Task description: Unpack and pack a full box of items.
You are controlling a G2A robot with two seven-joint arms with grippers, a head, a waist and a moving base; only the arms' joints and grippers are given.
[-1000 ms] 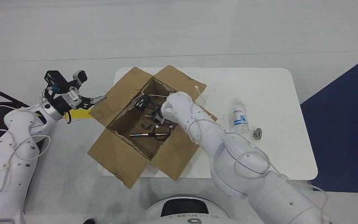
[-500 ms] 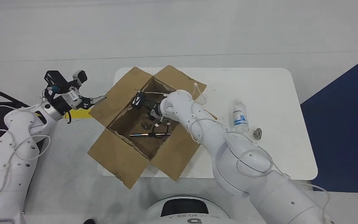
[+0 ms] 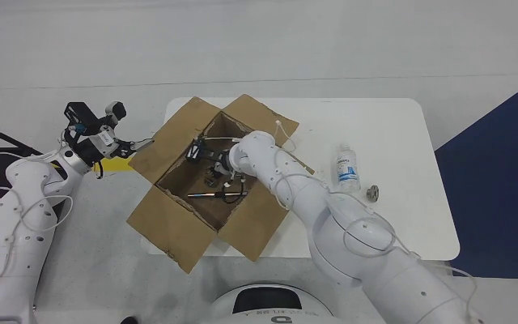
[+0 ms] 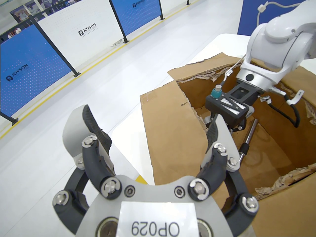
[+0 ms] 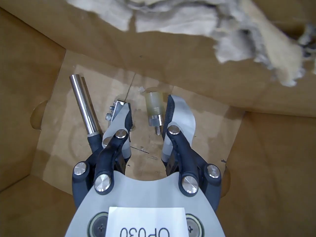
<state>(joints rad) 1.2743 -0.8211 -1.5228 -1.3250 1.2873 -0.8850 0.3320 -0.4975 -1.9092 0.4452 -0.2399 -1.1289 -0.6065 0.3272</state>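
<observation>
Cardboard box (image 3: 174, 231), brown with its flaps spread, is set on the white counter (image 3: 388, 130). Inside it, the right end effector (image 5: 147, 102) is parted narrowly around a translucent threaded standoff (image 5: 153, 104). Just outside the box, the left end effector (image 4: 150, 115) is spread wide, holding nothing.

Bright, even o/h light; soft shadows

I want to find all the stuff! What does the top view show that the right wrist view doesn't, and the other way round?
Top view adds: a bottle and a small metal part on the white table, beside the box. Right wrist view adds: a little bolt lying between the fingers of the open right gripper. Both: the box with the right gripper inside.
</observation>
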